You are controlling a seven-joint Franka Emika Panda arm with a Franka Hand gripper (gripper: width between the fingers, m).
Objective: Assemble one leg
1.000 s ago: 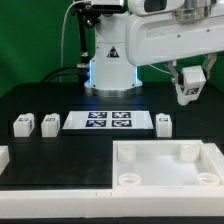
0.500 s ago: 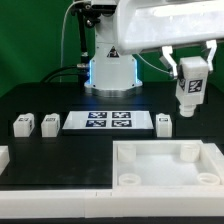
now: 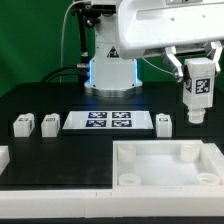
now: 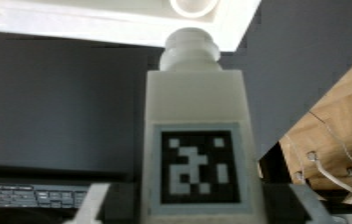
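Checking in from the desk: what has the gripper got right now?

Me: I have the gripper [image 3: 197,70] clamped on the leg [image 3: 197,100]. The jaws are closed in to the block's width, pinching its upper part. Nothing else is in them.

Desk: And where is that leg?

Me: Up in the air on the exterior view's right, clear of the black table [image 3: 40,100]. It hangs upright with its marker [image 3: 200,87] facing that camera. It sits higher than the tray [image 3: 150,151] and touches nothing but the fingers.

Desk: What does the wrist camera give you?

Me: The leg [image 4: 194,120] fills the middle of that picture, marker [image 4: 199,166] toward the lens. A round peg [image 4: 191,45] sticks out of its far end. Beyond the peg I see a round socket [image 4: 194,7] in a white part, but I cannot tell which corner.

Desk: The rest of the table?

Me: The marker board [image 3: 108,121] lies flat in the middle. One spare leg [image 3: 22,124] and a second spare leg [image 3: 49,123] lie off its end on the exterior view's left. A third spare leg [image 3: 165,122] lies just beside its other end, below the held one.
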